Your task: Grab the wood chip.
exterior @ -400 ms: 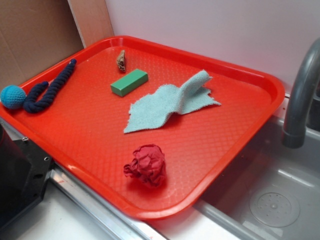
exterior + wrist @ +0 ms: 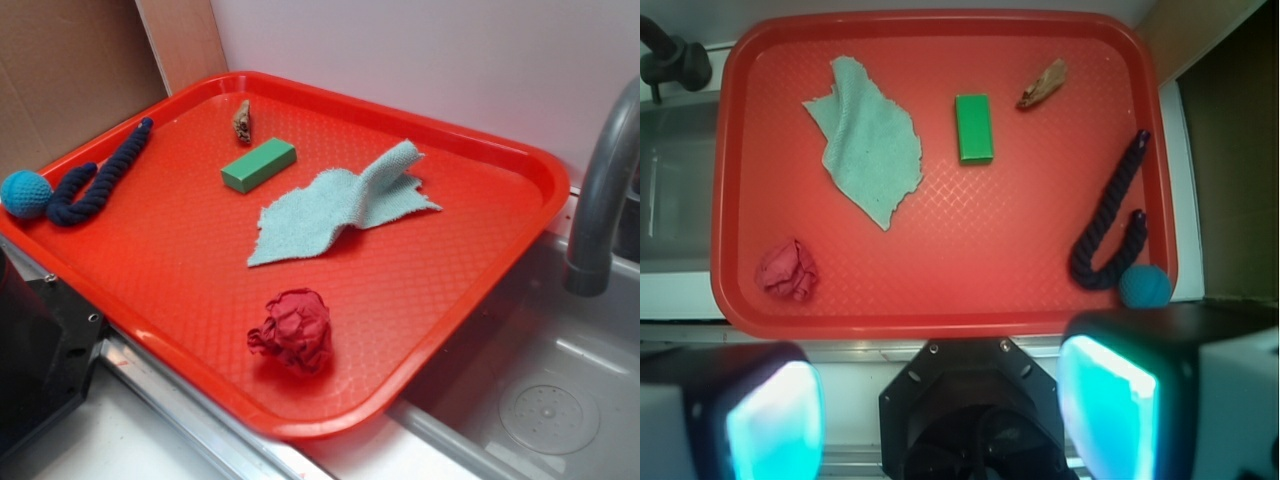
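The wood chip point(image 2: 242, 121) point(image 2: 1042, 84), a small tapered brown sliver, lies near the far corner of the red tray point(image 2: 180, 250) point(image 2: 990, 250). Just in front of it sits a green rectangular block point(image 2: 259, 164) point(image 2: 974, 128). High above the tray's near edge, my gripper point(image 2: 940, 410) is open: its two cyan-padded fingers point(image 2: 775, 420) stand wide apart with nothing between them. It is far from the chip. The exterior view does not show the gripper.
On the tray lie a pale green cloth point(image 2: 340, 205) point(image 2: 865, 140), a crumpled red ball point(image 2: 293, 330) point(image 2: 787, 270), a dark blue rope point(image 2: 100, 175) point(image 2: 1110, 225) and a blue knitted ball point(image 2: 25, 193) point(image 2: 1145, 286). A grey faucet point(image 2: 600, 200) and sink point(image 2: 540, 400) adjoin the tray.
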